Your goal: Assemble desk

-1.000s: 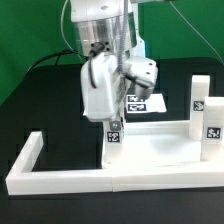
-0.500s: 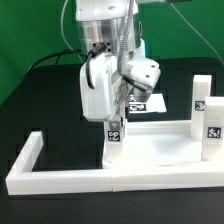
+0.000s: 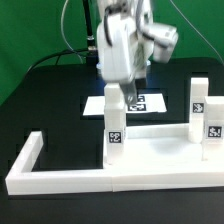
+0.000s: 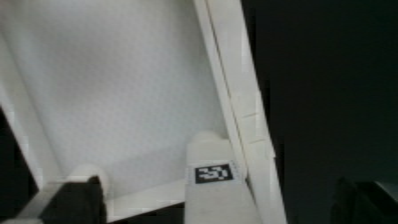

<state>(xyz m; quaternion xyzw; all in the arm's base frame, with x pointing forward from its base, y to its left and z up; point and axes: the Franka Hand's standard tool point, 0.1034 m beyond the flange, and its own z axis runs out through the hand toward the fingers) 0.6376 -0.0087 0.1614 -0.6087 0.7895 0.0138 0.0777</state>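
The white desk top (image 3: pixel 155 150) lies flat inside the border frame. One white leg (image 3: pixel 113 120) with a square tag stands upright at its corner on the exterior view's left. My gripper (image 3: pixel 122 84) hangs just above that leg, open, with nothing in it. In the wrist view the leg (image 4: pixel 228 170) rises from the desk top (image 4: pixel 125 100) between my dark fingers (image 4: pixel 71 200), with a gap on each side. Two more tagged legs (image 3: pixel 200 98) (image 3: pixel 213 125) stand upright at the exterior view's right end of the top.
The long white bars of the border frame (image 3: pixel 60 180) run along the front and up the exterior view's left. The marker board (image 3: pixel 140 103) lies flat on the black table behind the desk top.
My gripper has let go of the leg and risen, shifting toward the exterior view's right. The leg stays standing on the desk top's corner.
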